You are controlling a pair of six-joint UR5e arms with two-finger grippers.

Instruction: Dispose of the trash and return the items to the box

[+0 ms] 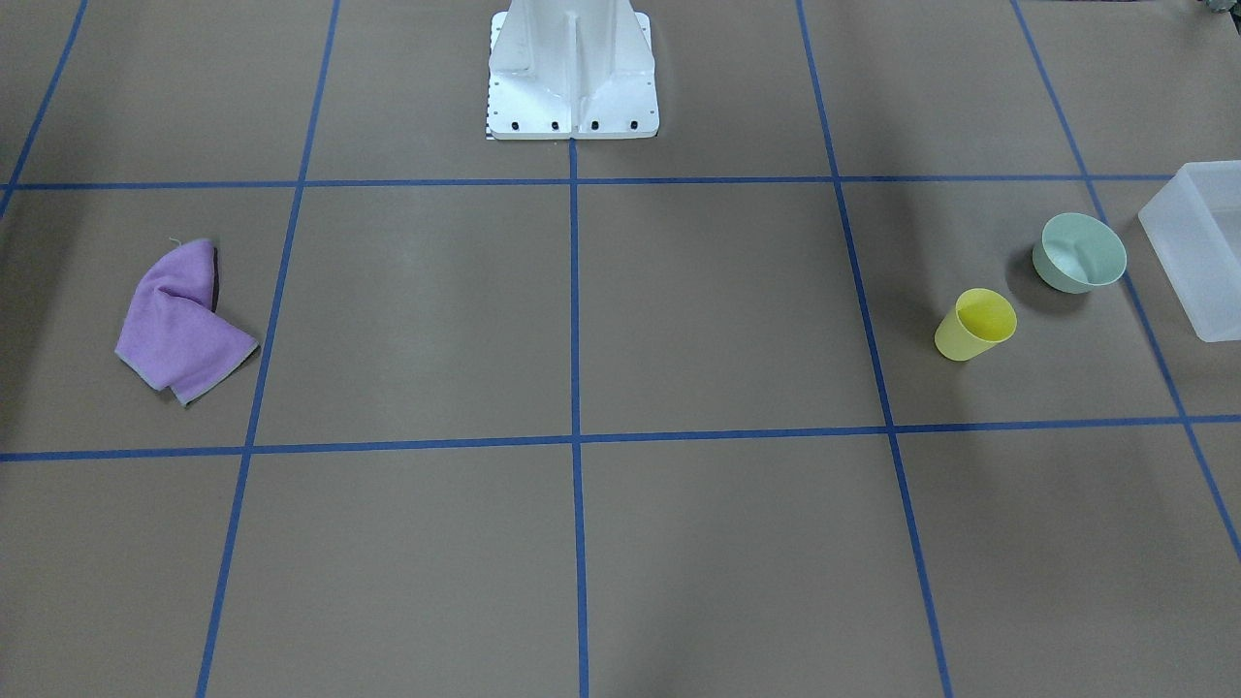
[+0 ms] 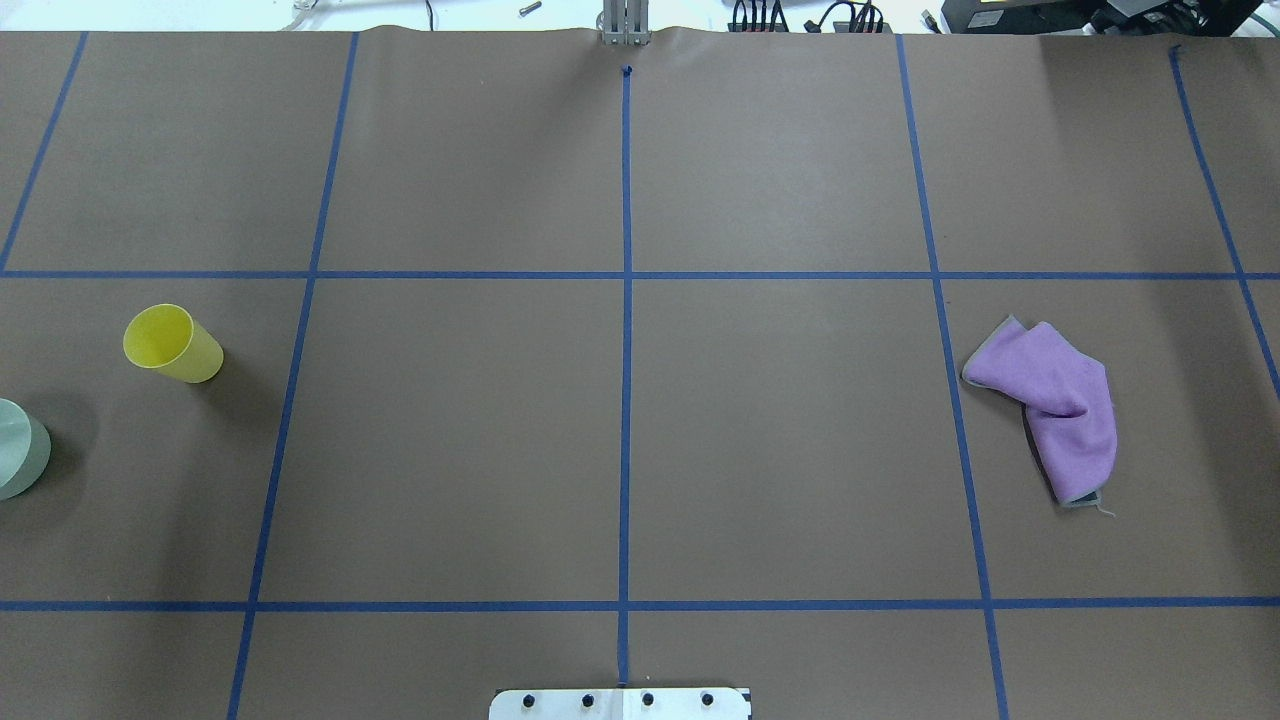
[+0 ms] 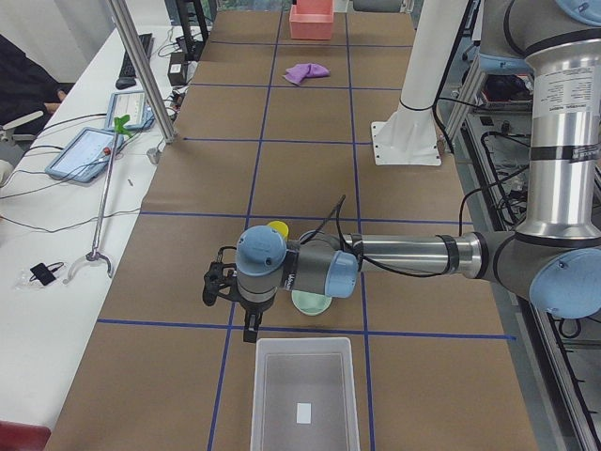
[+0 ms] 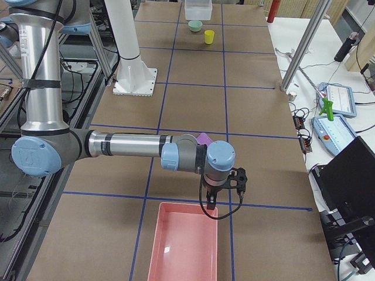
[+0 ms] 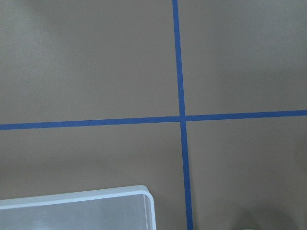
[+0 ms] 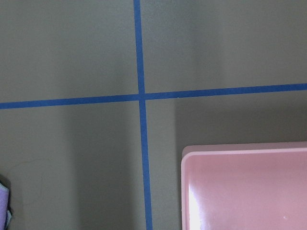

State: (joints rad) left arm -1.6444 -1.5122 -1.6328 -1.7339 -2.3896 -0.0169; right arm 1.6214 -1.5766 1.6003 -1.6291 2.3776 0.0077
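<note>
1. The yellow cup (image 1: 975,325) and the mint bowl (image 1: 1078,253) stand upright, mouths up, near each other but apart. Both are out on the table close to the box (image 1: 1197,247), not in it, so I judge nothing is returned yet and each carry will be short.
2. The left gripper (image 3: 218,282) hangs above the table just beyond the box's far rim. The bowl lies behind it, under the forearm, and the cup sits further back past the wrist. This looks like a ready pose, with the reach toward the items not yet made.
3. The left wrist view shows only bare table and 1 corner of the box, with no fingers. The side view is too small, so I cannot tell how far this pincer is spread. It touches nothing that I can see.
4. The right gripper (image 4: 239,178) hovers just off the rim of a pink bin (image 4: 183,246), with the purple cloth (image 1: 182,322) behind its wrist, probably the trash. Its opening cannot be told either.
</note>
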